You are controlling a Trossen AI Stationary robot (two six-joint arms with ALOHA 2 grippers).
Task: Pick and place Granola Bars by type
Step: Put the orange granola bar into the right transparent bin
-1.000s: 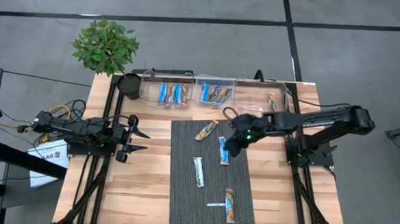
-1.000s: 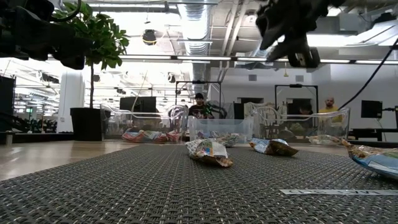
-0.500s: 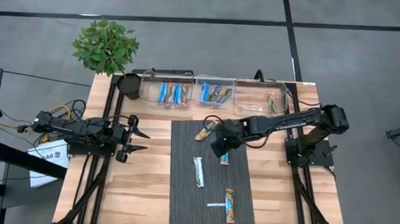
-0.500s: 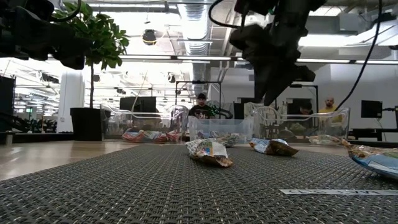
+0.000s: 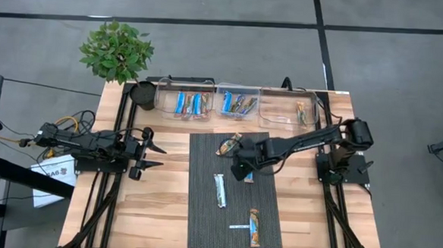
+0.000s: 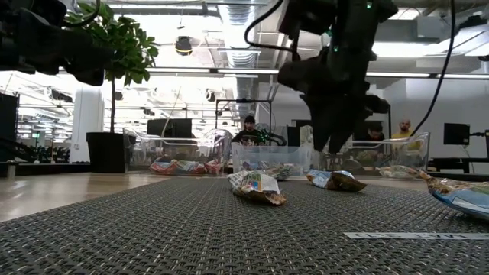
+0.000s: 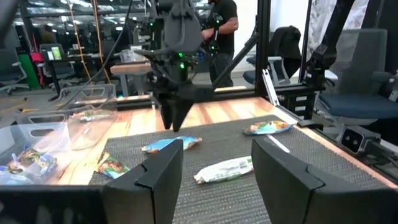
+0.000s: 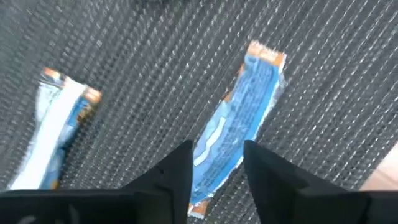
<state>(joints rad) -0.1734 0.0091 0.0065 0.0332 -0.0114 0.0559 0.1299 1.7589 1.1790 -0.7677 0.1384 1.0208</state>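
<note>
blue-wrapped bar (image 8: 239,118) lies flat on the woven grey mat (image 5: 202,206), directly under the right gripper (image 8: 216,163); jaws parted, hovering above it w/o gripping. left gripper (image 5: 153,156) open, off the mat.

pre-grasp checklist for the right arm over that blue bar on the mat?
1. Right gripper above the blue bar: ok, the bar shows between its fingers.
2. Jaws apart: ok, gap visible in the right wrist view.
3. Jaws straddle the bar's width: not yet, fingers still above the bar.
4. Neighbours clear: ok, the white bar lies apart on the mat.
5. Left gripper out of the way: ok, open, over bare table left of the mat.
6. Height above the bar: still several cm.
</note>
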